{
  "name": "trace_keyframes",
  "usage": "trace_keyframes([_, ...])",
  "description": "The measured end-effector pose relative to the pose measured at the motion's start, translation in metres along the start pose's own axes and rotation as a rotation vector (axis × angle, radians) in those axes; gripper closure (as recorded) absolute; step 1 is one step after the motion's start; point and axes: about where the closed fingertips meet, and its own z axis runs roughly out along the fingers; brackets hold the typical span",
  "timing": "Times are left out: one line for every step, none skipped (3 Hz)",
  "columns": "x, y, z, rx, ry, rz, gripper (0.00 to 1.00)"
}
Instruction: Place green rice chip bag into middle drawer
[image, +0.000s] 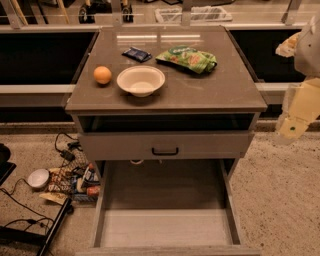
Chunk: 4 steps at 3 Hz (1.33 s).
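The green rice chip bag (188, 58) lies flat on the grey cabinet top (220, 90), at the back right, next to a small dark blue packet (136, 54). The middle drawer (165, 227) is pulled out at the bottom of the view, and its pale floor is bare. Above it is a shut grey drawer front with a black handle (165, 150). My gripper (299, 112) hangs at the right edge of the view, beside the cabinet's right side and above the level of its top. It is well apart from the bag and holds nothing that I can see.
A white bowl (141, 80) and an orange (102, 75) sit on the cabinet top, left of the bag. Cables and clutter (70, 175) lie on the floor to the left of the drawer. A dark open slot (165, 122) runs under the cabinet top.
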Motion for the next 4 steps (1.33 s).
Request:
trace_keyframes([0.010, -0.051, 0.018, 0.075, -0.112, 0.090, 0.00])
trace_keyframes([0.012, -0.104, 0.030, 0.155, -0.213, 0.150, 0.00])
trace_keyframes([0.013, -0.157, 0.043, 0.203, -0.297, 0.242, 0.00])
trace_keyframes([0.011, -0.209, 0.068, 0.249, -0.392, 0.367, 0.00])
